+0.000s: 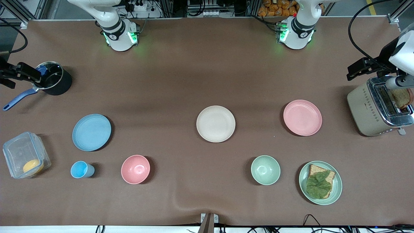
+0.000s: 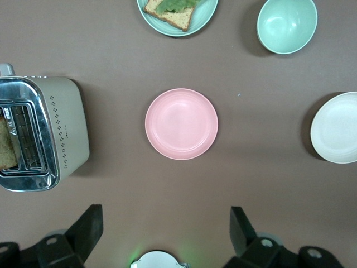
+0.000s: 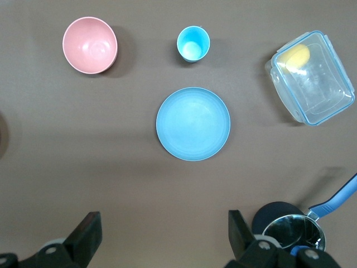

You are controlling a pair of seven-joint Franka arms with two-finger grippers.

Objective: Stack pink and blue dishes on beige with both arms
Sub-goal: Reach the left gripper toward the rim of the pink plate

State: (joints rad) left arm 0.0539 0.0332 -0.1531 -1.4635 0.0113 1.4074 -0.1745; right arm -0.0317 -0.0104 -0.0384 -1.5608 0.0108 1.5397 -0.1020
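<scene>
The cream-beige plate lies mid-table and also shows at the edge of the left wrist view. The pink plate lies toward the left arm's end, beside the toaster. My left gripper hangs open and empty high above it, up over the toaster. Toward the right arm's end lies the light-blue plate. My right gripper is also open and empty, high above this plate and over the pot's end of the table.
A toaster holding bread stands at the left arm's end. A dark pot with a blue handle and a clear container are at the right arm's end. Nearer the front camera are a blue cup, a pink bowl, a green bowl and a green plate with a sandwich.
</scene>
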